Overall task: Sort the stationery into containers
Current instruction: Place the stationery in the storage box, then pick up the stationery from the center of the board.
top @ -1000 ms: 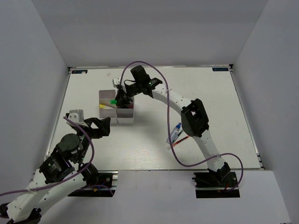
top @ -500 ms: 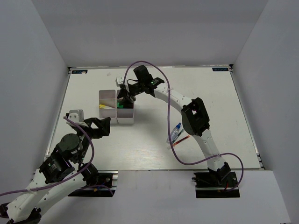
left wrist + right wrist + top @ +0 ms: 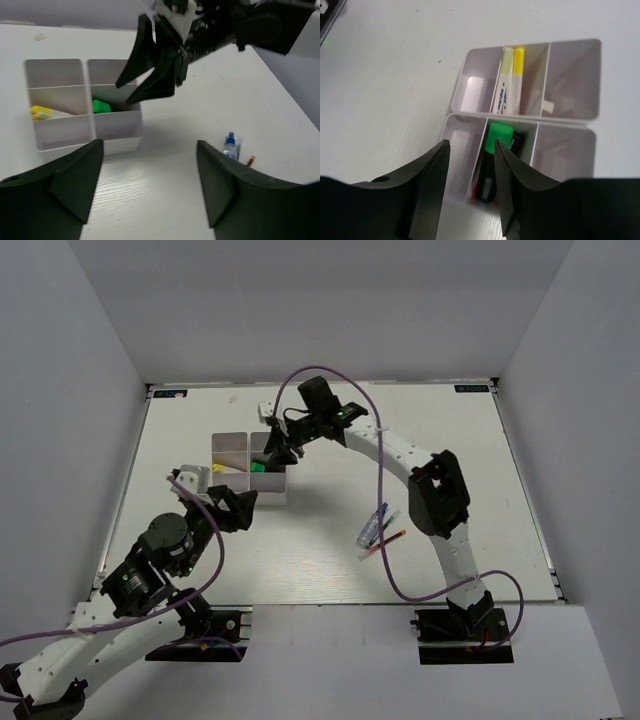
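Top: white tray sits left of centre on the worktop. The right gripper hangs over its right column, the left gripper is just beside its near edge, and the blue-capped tube and red-ended pen lie close together to the right. Left wrist: left jaws wide open on nothing, right jaws spread and empty above the green highlighter. Right wrist: highlighter lies in a middle compartment with a black marker, and the yellow-ended pens are in the neighbouring column.
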Controlling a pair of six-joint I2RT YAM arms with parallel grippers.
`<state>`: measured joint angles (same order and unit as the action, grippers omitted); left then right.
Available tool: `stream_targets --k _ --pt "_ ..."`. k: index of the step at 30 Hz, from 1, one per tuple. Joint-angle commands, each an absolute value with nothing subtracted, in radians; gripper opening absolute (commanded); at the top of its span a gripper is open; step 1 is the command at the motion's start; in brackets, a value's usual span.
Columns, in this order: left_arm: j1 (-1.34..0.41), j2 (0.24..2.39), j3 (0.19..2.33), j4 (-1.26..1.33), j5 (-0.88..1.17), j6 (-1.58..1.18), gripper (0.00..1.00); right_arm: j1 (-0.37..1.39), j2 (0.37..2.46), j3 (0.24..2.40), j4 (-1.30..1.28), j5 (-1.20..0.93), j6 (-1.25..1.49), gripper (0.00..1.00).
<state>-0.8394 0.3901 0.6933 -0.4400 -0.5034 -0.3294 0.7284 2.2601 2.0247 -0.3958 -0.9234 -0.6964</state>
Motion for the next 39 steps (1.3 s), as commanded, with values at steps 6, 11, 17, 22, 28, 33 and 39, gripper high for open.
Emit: stream_targets --k 6,11,17,22,28,33,39 --pt "-0.848 0.804 0.785 -0.265 -0.146 -0.261 0.52 0.562 1.796 1.599 -0.162 -0.53 -0.28 0.0" --pt "-0.857 1.144 0.946 -0.253 -0.003 -0.261 0.34 0.399 1.646 1.349 -0.189 -0.489 -0.151 0.19" --pt "-0.867 1.544 1.184 -0.333 0.055 -0.252 0.73 0.244 1.425 1.095 -0.127 -0.543 -0.112 0.9" --pt "-0.902 1.762 1.362 -0.405 0.044 -0.252 0.76 0.134 1.296 0.974 -0.074 -0.594 -0.068 0.83" --pt "-0.968 1.978 1.561 -0.514 -0.05 -0.27 0.74 0.013 1.29 0.947 -0.075 -0.709 -0.014 0.05" --pt "-0.992 2.055 1.655 -0.549 -0.083 -0.27 0.71 -0.069 1.292 0.911 -0.045 -0.785 -0.008 0.06" --pt "-1.011 2.109 1.698 -0.572 -0.083 -0.27 0.65 -0.123 1.27 0.884 -0.029 -0.836 -0.009 0.09"
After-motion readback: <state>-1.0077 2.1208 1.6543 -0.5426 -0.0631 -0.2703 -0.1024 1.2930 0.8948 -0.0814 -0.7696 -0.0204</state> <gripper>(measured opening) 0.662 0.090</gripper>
